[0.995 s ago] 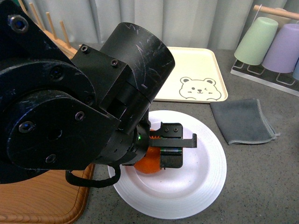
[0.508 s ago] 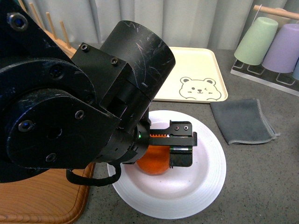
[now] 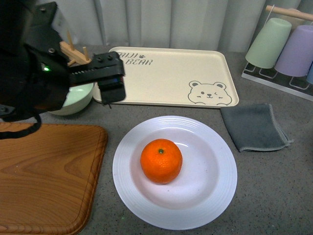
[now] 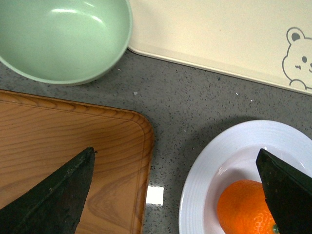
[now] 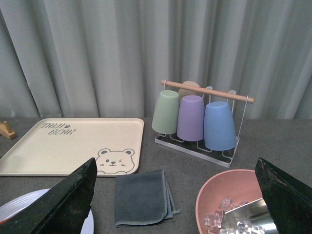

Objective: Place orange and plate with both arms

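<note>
The orange point(image 3: 161, 160) rests on the white ridged plate point(image 3: 217, 196) in the middle of the grey counter, nothing touching it. My left gripper point(image 3: 110, 87) hangs open and empty up and to the left of the plate, over the tray's near corner. In the left wrist view the orange point(image 4: 243, 210) and the plate's rim point(image 4: 192, 195) lie below the open left gripper point(image 4: 175, 153), close to one finger. The right gripper point(image 5: 175, 162) is open and empty, high above the counter's right side; only a sliver of the plate point(image 5: 12, 207) shows there.
A cream bear tray point(image 3: 171, 73) lies behind the plate, a pale green bowl point(image 3: 73, 100) to its left, a wooden board point(image 3: 44, 171) at front left. A grey cloth point(image 3: 254, 127) and a cup rack point(image 3: 288, 46) are right. A pink bowl of ice point(image 5: 229, 200) sits nearer.
My left arm has pulled up and back to the left, away from the orange it was around. The orange stays on the plate, now fully in view.
</note>
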{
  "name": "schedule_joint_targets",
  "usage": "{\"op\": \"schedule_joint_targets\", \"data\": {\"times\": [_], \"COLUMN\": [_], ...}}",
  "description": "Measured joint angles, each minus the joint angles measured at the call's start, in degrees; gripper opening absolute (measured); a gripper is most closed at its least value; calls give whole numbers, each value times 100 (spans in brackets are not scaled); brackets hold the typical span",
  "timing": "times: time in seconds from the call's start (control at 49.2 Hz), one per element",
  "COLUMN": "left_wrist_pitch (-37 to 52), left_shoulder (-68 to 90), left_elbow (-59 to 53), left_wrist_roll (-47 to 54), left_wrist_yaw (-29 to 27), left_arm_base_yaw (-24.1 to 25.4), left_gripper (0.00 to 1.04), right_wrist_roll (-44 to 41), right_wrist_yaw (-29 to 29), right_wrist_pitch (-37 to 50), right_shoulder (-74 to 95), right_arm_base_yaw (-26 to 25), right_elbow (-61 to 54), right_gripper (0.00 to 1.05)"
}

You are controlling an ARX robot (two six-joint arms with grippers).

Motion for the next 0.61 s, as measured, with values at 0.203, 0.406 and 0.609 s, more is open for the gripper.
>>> {"op": "schedule_joint_targets", "data": {"times": [0.203, 0.406, 0.609], "left_wrist_pitch": [4717, 6015, 5228], "left_shoulder": [15, -1314, -2848], "left_elbow": [-1825, -2916, -3668], "left_wrist_roll": [1685, 2411, 2490], "left_wrist_yaw": [-739, -289, 164], "left_arm_base_yaw": [334, 861, 1329], "left_gripper": [71, 30, 4], "right_wrist_roll": [0, 0, 0], "right_wrist_yaw": [2, 0, 2], "right_wrist_pitch": [0, 0, 0], "right_shoulder": [0, 0, 0], "right_arm_base_yaw": [0, 0, 0], "right_elbow": [0, 0, 0], "right_gripper": [96, 96, 96]}}
